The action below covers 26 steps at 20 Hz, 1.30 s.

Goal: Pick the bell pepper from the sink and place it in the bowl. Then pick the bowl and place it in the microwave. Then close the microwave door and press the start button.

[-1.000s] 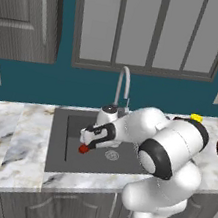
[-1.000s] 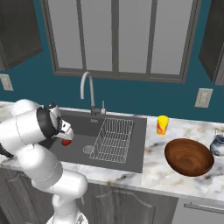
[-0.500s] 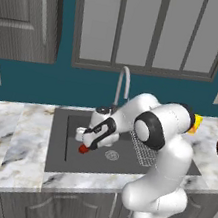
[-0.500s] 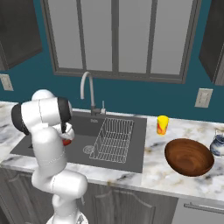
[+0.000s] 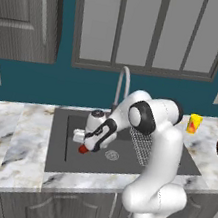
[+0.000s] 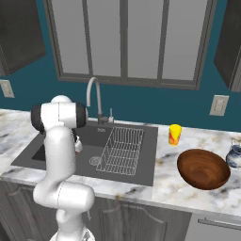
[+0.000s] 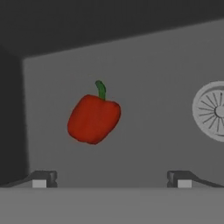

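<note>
A small red bell pepper point(image 7: 93, 119) with a green stem lies on the dark grey floor of the sink point(image 5: 123, 156), left of the round steel drain point(image 7: 212, 110). My gripper point(image 5: 87, 145) hangs open just above the pepper, its fingertips point(image 7: 43, 179) spread wide on either side and touching nothing. In the left base view the pepper point(image 5: 82, 149) shows as a red spot under the hand. The reddish-brown bowl point(image 6: 203, 168) stands empty on the counter, right of the sink point(image 6: 56, 149). The microwave and its door are out of view.
A wire rack point(image 6: 123, 150) fills the sink's right half, and a curved faucet point(image 6: 94, 96) rises behind the basin. On the counter between sink and bowl stands a small yellow object point(image 6: 174, 134). At the far right edge is a small jug point(image 6: 234, 155).
The arm's elbow has lifted and swung back from the cameras. The hand has stayed over the pepper with its jaws wide open.
</note>
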Tool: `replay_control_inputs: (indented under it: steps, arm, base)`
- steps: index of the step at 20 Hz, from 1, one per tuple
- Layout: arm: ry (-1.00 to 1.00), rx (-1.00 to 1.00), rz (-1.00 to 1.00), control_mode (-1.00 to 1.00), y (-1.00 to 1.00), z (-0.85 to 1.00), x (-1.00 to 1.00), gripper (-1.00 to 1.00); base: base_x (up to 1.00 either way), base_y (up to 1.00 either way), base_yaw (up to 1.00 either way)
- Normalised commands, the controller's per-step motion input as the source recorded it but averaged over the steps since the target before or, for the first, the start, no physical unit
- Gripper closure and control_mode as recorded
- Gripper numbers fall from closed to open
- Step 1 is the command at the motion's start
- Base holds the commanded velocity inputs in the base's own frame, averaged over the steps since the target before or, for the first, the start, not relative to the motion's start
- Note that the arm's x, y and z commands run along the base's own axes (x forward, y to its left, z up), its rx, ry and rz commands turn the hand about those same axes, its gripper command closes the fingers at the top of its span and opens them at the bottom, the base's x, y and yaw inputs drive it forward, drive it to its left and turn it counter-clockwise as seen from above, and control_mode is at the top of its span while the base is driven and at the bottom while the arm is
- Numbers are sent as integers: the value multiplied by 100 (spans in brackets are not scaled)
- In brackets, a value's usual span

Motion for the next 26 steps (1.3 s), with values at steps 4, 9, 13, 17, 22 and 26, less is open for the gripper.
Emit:
replay_control_inputs:
  steps: [4, 9, 13, 17, 22, 26]
  arm:
    - [0, 0, 0, -100, 0, -41, 34, -100]
    - [0, 0, 0, -100, 0, -33, 32, -100]
    - [0, 0, 0, -100, 0, -22, 5, -100]
    - [0, 0, 0, -100, 0, -13, 1, -100]
    - [0, 0, 0, -100, 0, -13, 5, -100]
    - [0, 1, 0, -100, 0, -6, 1, -100]
  base:
    - [0, 0, 0]
    - [0, 0, 0]
    - [0, 0, 0]
    - [0, 0, 0]
    - [0, 0, 0]
    - [0, 0, 0]
